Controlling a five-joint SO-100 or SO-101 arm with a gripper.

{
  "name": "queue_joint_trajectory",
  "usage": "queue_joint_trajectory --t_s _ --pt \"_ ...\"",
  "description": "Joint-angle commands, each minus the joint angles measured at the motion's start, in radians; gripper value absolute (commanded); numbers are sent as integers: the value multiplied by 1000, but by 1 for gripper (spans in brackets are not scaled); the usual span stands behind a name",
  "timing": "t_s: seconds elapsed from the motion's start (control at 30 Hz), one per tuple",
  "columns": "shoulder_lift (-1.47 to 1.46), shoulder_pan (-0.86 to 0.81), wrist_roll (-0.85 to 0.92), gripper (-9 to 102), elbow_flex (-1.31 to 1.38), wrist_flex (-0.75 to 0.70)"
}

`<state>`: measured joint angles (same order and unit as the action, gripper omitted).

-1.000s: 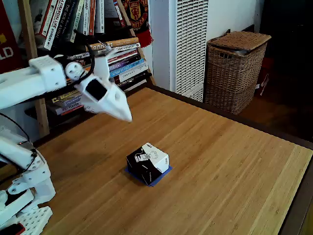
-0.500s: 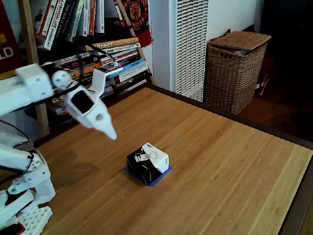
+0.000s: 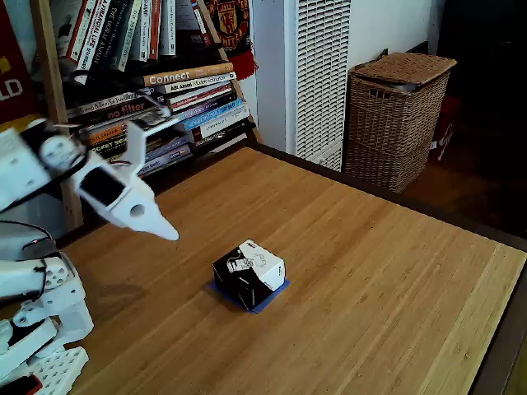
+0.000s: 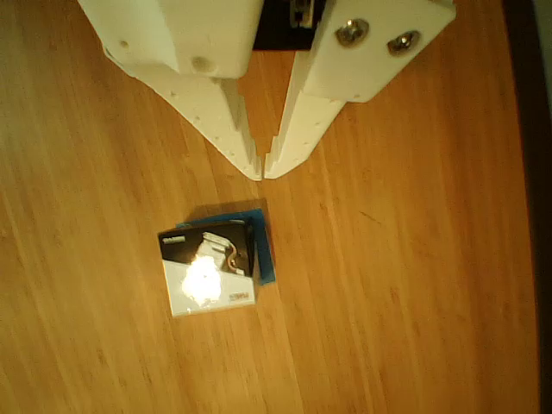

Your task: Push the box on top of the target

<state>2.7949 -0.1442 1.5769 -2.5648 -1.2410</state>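
You see little of the target (image 3: 275,294): the box (image 3: 249,274) covers most of it in the fixed view, leaving blue slivers at its base. In the other view only a strip of the target (image 4: 265,246) shows, with the box (image 4: 210,267) over the rest. Glare whitens part of the box's top there, so its graphic is partly hidden. The gripper (image 4: 262,170) is cut off by the top edge, and the arm (image 3: 33,164) runs off the left edge and looks motion-blurred. The surface (image 3: 395,280) is cropped at the bottom and right.
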Motion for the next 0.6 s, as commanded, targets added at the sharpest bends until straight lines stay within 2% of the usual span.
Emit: queue_joint_trajectory --t_s 0.0,0.2,0.57 --pt "115 -15 18 0 -66 -2" --pt "126 -92 97 0 -97 5" --pt "179 -69 51 0 -167 84"
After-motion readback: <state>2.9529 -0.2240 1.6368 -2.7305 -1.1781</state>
